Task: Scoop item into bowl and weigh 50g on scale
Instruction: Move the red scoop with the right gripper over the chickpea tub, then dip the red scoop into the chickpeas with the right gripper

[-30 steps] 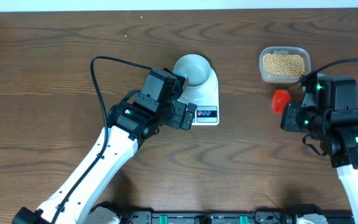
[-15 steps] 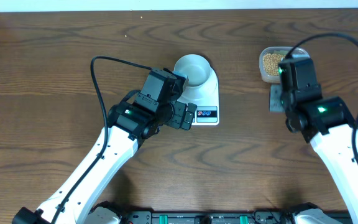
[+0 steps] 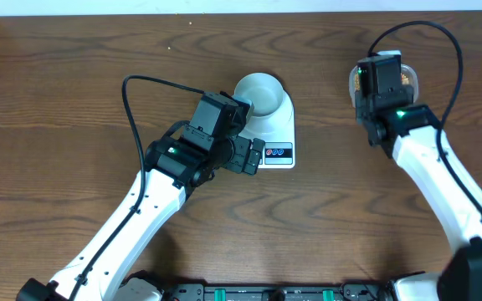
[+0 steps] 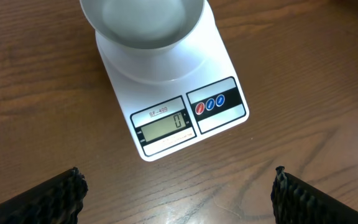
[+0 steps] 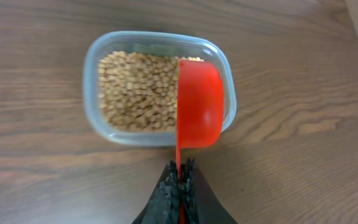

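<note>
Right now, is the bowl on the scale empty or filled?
Empty. The left wrist view shows the bowl bare inside, and the display on the scale reads 0.

We read "SF-400" on the scale [image 4: 222, 62] above its display [image 4: 162, 126], which shows "0"; the buttons' [image 4: 211, 104] marks are illegible.

**Your tally on the counter [image 3: 57, 84]**

You have one scale [image 4: 222, 68] carrying three round buttons [image 4: 209, 105], one bowl [image 4: 142, 38], one clear tub [image 5: 94, 81], one red scoop [image 5: 199, 102], and beans [image 5: 138, 90] too many to count. You also have one left end effector [image 4: 176, 177] and one right end effector [image 5: 179, 173].
</note>
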`<state>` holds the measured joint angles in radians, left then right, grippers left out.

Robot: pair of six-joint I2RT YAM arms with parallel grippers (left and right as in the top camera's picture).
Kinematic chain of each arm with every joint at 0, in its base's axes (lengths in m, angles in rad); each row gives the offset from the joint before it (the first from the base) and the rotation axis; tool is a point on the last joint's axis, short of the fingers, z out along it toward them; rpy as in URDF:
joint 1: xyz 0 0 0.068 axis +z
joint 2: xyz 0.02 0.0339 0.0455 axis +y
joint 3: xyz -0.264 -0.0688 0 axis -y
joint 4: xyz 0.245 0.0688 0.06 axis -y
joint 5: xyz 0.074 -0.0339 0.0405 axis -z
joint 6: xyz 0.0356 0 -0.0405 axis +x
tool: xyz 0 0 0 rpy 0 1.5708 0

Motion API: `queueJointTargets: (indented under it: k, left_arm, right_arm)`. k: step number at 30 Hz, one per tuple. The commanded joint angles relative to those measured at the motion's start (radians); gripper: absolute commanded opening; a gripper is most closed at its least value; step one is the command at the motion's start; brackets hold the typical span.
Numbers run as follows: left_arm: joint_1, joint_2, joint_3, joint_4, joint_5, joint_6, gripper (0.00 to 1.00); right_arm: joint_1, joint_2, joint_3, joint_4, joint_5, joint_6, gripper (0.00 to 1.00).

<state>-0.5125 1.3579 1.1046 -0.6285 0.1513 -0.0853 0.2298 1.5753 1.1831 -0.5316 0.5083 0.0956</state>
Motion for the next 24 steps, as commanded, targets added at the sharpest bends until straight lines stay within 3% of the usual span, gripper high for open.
queueJointTargets:
  k: [1, 15, 24]
  left_arm:
    - [-0.002, 0.008, -0.008, -0.004, -0.006, -0.002, 0.97]
    - [-0.002, 0.008, -0.008, -0.004, -0.006, -0.002, 0.97]
    - [-0.002, 0.008, -0.008, -0.004, -0.006, -0.002, 0.97]
  right_arm:
    - [-0.031, 0.025, 0.019, 0.037, 0.031, -0.034, 0.01]
    - [-0.221, 0.048, 0.018, 0.077, -0.361, 0.005, 0.01]
    - [-0.231, 0.118, 0.011, 0.066, -0.36, 0.046, 0.01]
